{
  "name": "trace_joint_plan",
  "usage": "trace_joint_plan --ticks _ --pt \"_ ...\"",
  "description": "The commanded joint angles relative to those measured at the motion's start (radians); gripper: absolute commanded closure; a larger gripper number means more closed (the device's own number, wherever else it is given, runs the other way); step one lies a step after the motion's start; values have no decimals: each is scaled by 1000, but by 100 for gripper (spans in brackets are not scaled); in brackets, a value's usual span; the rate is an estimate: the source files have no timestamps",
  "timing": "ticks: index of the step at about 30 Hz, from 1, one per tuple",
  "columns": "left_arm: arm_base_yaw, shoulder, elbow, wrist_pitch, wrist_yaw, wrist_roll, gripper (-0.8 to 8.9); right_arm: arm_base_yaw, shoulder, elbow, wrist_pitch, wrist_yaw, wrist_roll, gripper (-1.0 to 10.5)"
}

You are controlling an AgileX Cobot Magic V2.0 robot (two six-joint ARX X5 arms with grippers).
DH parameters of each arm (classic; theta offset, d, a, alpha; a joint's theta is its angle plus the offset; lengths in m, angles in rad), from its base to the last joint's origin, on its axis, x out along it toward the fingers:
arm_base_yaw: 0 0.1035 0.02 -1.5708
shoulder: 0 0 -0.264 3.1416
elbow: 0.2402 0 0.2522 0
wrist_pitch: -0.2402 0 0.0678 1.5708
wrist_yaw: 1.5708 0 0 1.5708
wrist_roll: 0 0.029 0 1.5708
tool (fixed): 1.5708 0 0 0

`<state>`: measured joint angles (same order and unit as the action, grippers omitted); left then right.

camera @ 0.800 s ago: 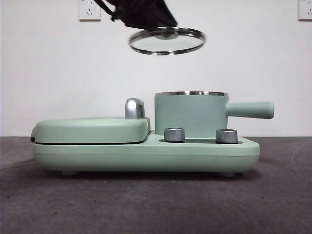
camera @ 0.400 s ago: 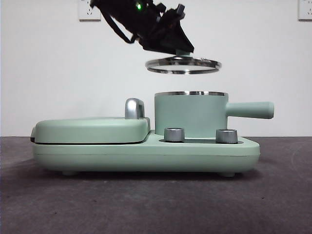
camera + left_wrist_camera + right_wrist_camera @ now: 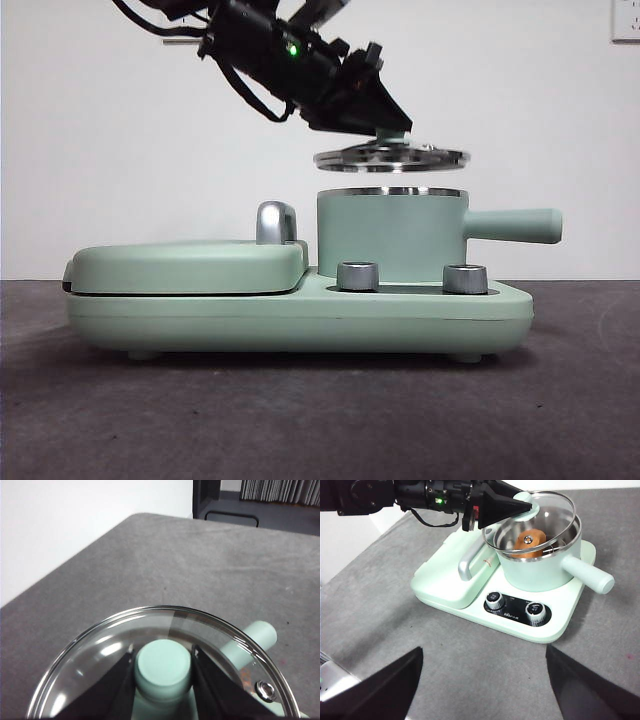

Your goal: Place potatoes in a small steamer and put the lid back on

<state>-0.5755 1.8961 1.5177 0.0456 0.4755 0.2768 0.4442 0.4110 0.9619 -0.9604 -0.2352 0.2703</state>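
Potato [image 3: 532, 541] is already down inside the small steamer [image 3: 392, 238], orange-brown, seen thru the glass in the right wrist view. Lid [image 3: 391, 157] hangs just above the pot's steel rim, not touching it yet, w/ a thin gap showing in the front view. It looks nearly flat, maybe a bit tipped.

Left gripper [image 3: 163, 666] is pinched tight on the lid's little green knob [image 3: 163, 662], one black jaw on each side. Right gripper [image 3: 482, 690] is far back from the cooker, jaws spread wide, holding nothing.

What could go wrong, I think:
- Lid comes down off-center, so one edge sits on the rim and the other hangs out. In the right wrist view it seems pushed a bit to the far side of the pot.
- Lid goes down tipped, an edge hits first and it clinks or slides.
- If the potato sticks up too high, the lid can't sit flat. Can't tell how tall it is.
- Pushing too hard could shove the pot on its base [image 3: 300, 315], b/c the side handle [image 3: 512, 225] sticks out free.
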Motion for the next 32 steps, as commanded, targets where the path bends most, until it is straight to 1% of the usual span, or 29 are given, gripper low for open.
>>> trace_joint_plan --ticks 1,12,14,19,27,32 --pt "-6 17 34 32 7 25 801 5 3 8 9 0 16 559" --pt "-1 58 34 63 7 21 801 5 3 8 9 2 37 559" --pt "-1 59 34 63 7 8 801 5 3 8 9 5 37 559" --pt "10 59 37 64 6 -56 802 5 3 8 9 9 38 559" --pt "20 60 61 67 6 -74 803 5 3 8 9 18 45 559" --pt "19 77 124 40 8 -85 804 5 3 8 9 29 45 559"
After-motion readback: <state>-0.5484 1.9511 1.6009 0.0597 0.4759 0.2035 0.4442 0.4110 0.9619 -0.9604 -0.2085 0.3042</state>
